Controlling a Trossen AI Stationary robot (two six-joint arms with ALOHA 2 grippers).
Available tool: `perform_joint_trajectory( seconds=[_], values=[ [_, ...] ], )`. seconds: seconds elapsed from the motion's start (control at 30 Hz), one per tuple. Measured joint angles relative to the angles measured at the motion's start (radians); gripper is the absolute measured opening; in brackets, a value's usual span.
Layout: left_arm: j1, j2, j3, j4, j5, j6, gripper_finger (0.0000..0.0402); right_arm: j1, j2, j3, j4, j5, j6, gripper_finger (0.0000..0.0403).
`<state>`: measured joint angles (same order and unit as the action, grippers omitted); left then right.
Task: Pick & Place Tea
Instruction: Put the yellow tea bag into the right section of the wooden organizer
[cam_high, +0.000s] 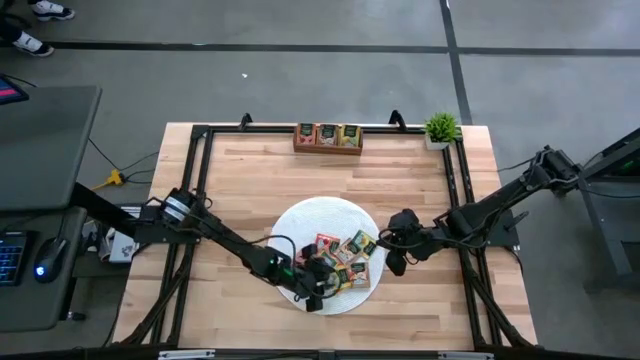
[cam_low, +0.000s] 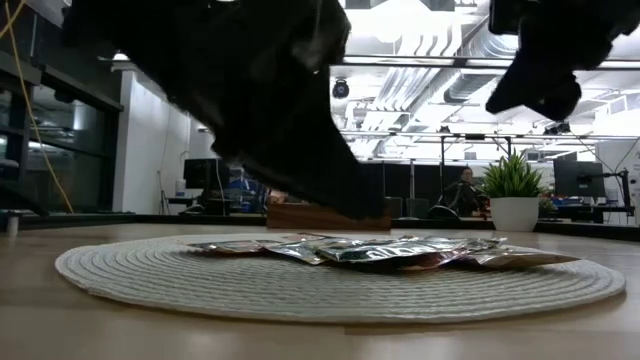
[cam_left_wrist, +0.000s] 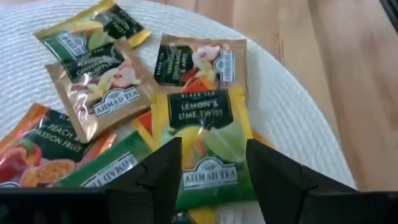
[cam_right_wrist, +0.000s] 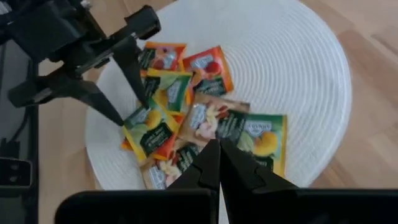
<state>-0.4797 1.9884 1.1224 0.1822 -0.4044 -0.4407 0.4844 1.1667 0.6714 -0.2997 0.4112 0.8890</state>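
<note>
Left gripper over the tea on the mat

The tea (cam_high: 343, 262) lay in a loose pile on the round white mat (cam_high: 300, 222), packets overlapping. The left gripper (cam_left_wrist: 213, 163) hung just above a yellow and green packet (cam_left_wrist: 200, 134), its fingers spread with nothing between them. The right gripper (cam_right_wrist: 218, 163) waited above the mat's other side, fingers pressed together. More packets sat in the tray (cam_high: 327, 137) at the table's far edge.

**A:** what do the arms look like up close?

**B:** all matte black, thin jointed links with chunky housings. left gripper (cam_right_wrist: 127, 84) has two long flat tapering fingers; right gripper (cam_right_wrist: 217, 163) has wedge-shaped tips. black cables run along both arms, plus a silver collar near the left base.
</note>
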Motion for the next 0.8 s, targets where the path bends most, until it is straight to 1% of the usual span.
perform_joint_trajectory(
  seconds=[0.07,0.17,0.5,0.7,0.8],
  values=[
    [0.001,0.01,0.017,0.001,-0.029,-0.02,0.0177,0.013,0.0,-0.016,0.023,-0.002,0.012,0.0],
    [-0.006,0.016,0.015,-0.02,-0.045,-0.037,0.0177,0.032,0.0,-0.032,0.041,0.002,0.031,0.0],
    [-0.014,0.016,0.015,-0.107,-0.036,-0.063,0.0177,0.062,0.0,-0.067,0.095,0.024,0.053,0.0],
    [-0.014,0.017,0.015,-0.103,-0.035,-0.065,0.0177,0.062,0.0,-0.067,0.097,0.028,0.049,0.0],
    [-0.012,0.042,0.022,-0.096,-0.033,-0.071,0.0177,0.062,0.0,-0.067,0.102,0.027,0.052,0.0]
  ],
)
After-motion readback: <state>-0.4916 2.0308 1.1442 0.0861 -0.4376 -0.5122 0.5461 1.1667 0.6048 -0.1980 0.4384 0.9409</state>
